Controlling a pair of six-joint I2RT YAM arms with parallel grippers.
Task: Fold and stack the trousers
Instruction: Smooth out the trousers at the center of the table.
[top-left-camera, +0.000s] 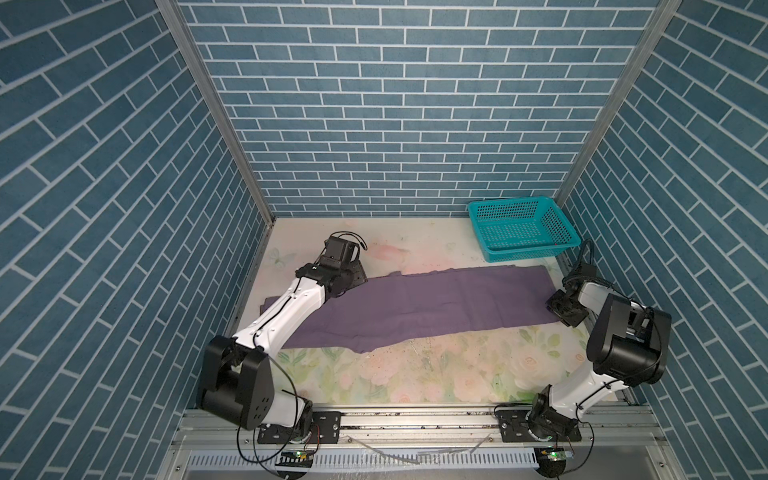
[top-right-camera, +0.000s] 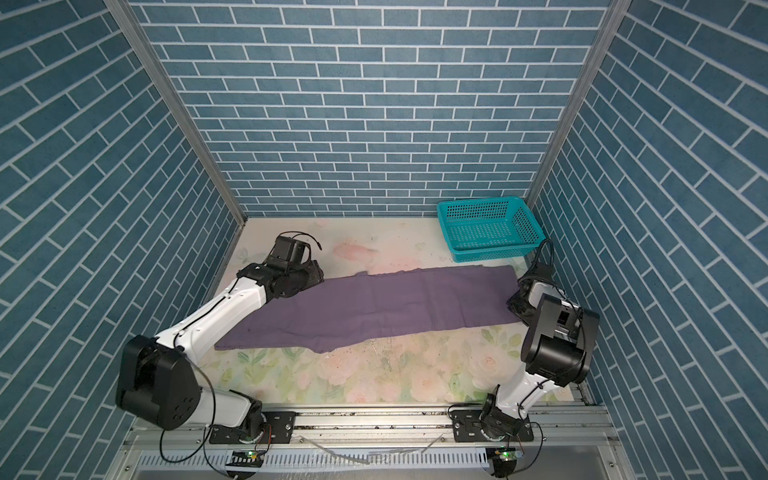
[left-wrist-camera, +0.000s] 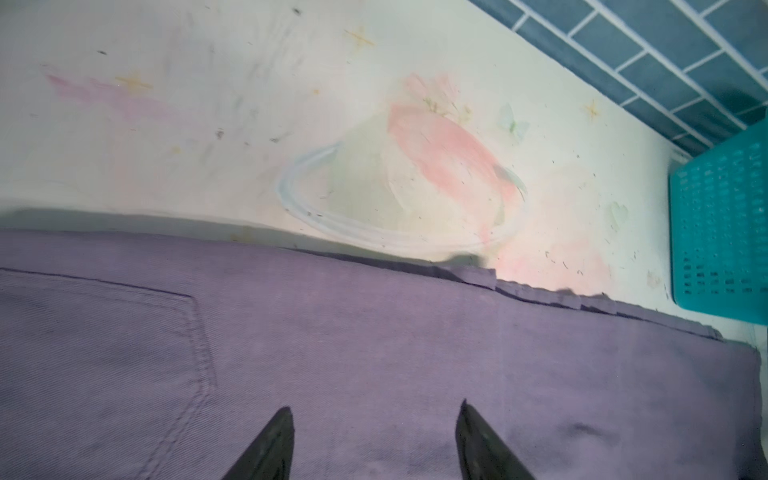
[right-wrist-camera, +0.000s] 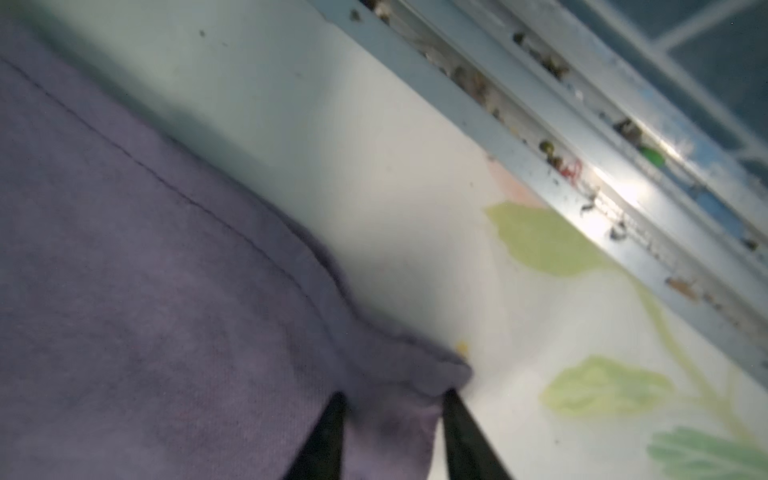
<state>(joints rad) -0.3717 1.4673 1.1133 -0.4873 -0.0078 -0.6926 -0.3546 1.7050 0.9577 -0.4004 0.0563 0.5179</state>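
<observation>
The purple trousers (top-left-camera: 436, 303) (top-right-camera: 374, 307) lie flat in a long band across the floral table, waist end to the left. My left gripper (top-left-camera: 357, 276) (left-wrist-camera: 376, 409) stands open over the waist end beside a back pocket (left-wrist-camera: 104, 340), its fingertips (left-wrist-camera: 282, 432) wide apart on the cloth with nothing pinched between them. At the trousers' near right corner my right gripper (top-left-camera: 557, 309) (right-wrist-camera: 395, 395) is partly open around a bunched fold of the hem (right-wrist-camera: 415, 370), which puckers up between the two dark fingers (right-wrist-camera: 328, 436).
A teal mesh basket (top-left-camera: 511, 202) (top-right-camera: 478, 202) (left-wrist-camera: 723, 232) stands at the back right, just beyond the trousers' far edge. Blue brick walls close in three sides. A metal rail (right-wrist-camera: 582, 174) runs along the table's right edge close to my right gripper.
</observation>
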